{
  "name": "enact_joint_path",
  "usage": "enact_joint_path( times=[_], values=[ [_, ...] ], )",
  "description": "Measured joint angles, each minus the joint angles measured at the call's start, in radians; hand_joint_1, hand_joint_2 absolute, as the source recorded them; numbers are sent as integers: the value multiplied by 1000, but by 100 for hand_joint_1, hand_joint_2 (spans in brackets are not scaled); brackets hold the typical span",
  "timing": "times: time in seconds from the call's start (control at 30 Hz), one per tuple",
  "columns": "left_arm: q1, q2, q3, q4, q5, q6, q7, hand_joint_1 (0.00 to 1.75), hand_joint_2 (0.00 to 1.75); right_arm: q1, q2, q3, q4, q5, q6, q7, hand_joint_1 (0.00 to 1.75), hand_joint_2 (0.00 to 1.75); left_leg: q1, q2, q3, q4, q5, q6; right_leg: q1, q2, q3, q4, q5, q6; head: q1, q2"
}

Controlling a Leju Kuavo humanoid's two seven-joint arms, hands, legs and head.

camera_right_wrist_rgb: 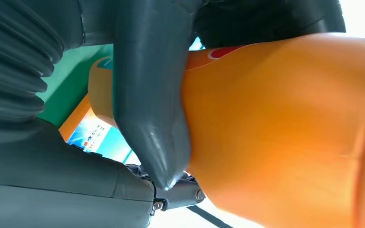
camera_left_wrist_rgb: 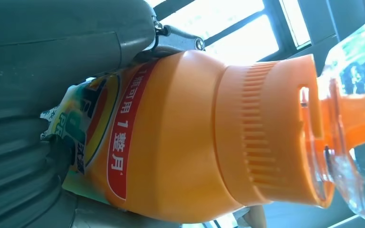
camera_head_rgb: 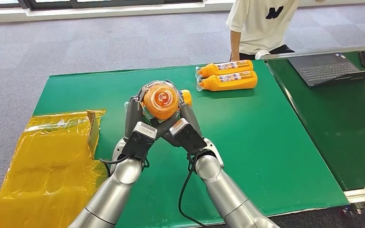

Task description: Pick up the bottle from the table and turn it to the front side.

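You're holding the bottle (camera_head_rgb: 161,99) above the green worktop (camera_head_rgb: 247,142), left hand (camera_head_rgb: 135,114) and right hand (camera_head_rgb: 190,121) fingers wrapping its sides. Rotate slowly, keeping one hand gripping while regrasping, until the label is facing front.

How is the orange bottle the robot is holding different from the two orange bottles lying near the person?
The held bottle is lifted off the green table, gripped between the left hand and right hand; the two bottles by the person lie on the table, untouched. The held bottle points its capped end at the head camera; those two lie on their sides, side by side, labels up. All three look like the same orange labelled bottle.
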Motion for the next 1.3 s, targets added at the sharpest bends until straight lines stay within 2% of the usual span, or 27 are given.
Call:
enact_joint_path(
  times=[0.07,0.2,0.47,0.6,0.77,1.17,1.3],
  values=[
    [0,-4,-1,-4,-5,0,-1,175,175,5,0,0,-1,16,-35,2,0,0,0,0,0,0,0,0,0,0,0,0,0,0,0,0],
    [0,-10,-3,-12,-13,0,1,175,175,24,1,0,-16,69,-127,2,0,175,0,0,0,0,0,0,0,0,0,0,0,0,0,0],
    [0,-16,-7,-14,-22,-2,19,175,175,66,1,4,-74,128,-230,18,0,175,0,1,0,0,0,0,0,1,-1,0,0,0,0,0],
    [0,-17,-8,-14,-63,9,24,175,175,102,-1,9,-111,167,-274,29,0,0,0,0,0,0,0,0,0,0,-1,0,0,0,0,0],
    [-3,-13,-9,-14,-117,40,30,175,175,152,-17,9,-151,180,-298,35,0,0,0,1,0,0,0,0,0,1,-1,0,0,0,0,0],
    [-28,0,-10,-3,-205,90,44,175,175,200,-43,9,-185,191,-312,32,0,0,0,1,0,0,0,0,0,1,-1,0,0,0,0,0],
    [-38,14,-18,22,-311,159,55,175,175,218,-48,9,-198,183,-313,21,0,0,0,1,0,0,0,0,0,1,-1,0,0,0,0,0]
  ],
)
